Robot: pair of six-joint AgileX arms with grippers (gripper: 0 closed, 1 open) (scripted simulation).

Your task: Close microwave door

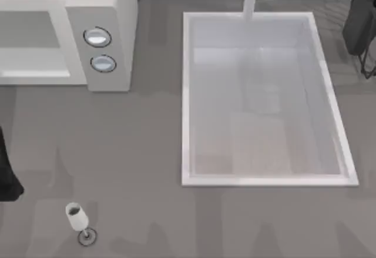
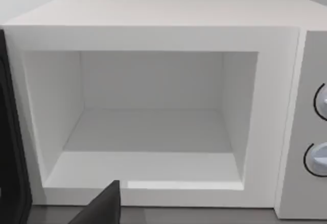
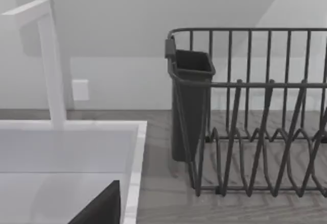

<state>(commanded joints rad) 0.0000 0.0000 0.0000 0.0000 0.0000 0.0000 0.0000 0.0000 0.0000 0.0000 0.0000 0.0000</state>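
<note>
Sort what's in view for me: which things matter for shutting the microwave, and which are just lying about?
For the job:
- microwave, cavity open
- left arm, at the table's left edge

Lying about:
- sink
- faucet
- wine glass, front left of the table
- dish rack with a dark cup holder
- right arm, parked at the far right

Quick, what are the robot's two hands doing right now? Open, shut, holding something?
Left gripper: in front of the microwave, cannot be told.
Right gripper: facing the sink edge, cannot be told.
</note>
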